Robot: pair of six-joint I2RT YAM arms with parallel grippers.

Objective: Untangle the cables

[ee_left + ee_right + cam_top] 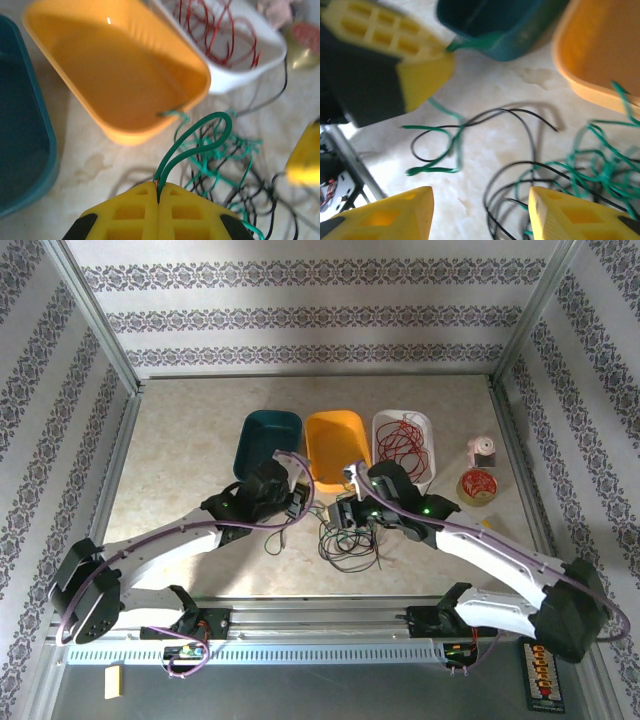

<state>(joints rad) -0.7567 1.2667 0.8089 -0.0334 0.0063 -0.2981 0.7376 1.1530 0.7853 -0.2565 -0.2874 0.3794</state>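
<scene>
Two colours make up the heap of cables [345, 538] lying in the near middle of the surface [190, 450]: green strands [600, 170] and black strands [517, 111] looped through one another, with one green tail [435, 170] lying out to the left of the heap. Judge them light, limp and a little springy, thin enough to slip out of a loose pinch and quick to snag where they cross. So you want a hold on a free end or an outer loop, never in the thick of the knot, and a slow pull away from the heap. Your left jaws are closed tight on a green loop [223, 116], pinched low so that the loop stands up above the fingertips [130, 210]; that looks a fair hold, on the heap's left side. Your right jaws stand open with nothing between them, hovering over the heap's black and green strands; a black outer loop would be the likely thing for them to take. Farther off sit three bins in a row: teal bin [270, 438] on the left, orange bin [335, 445] in the middle, white bin [402, 416] on the right, with red loops [405, 445] lying inside the white one. To the right of that is a small roll of yellowish tape with a red label inside.
</scene>
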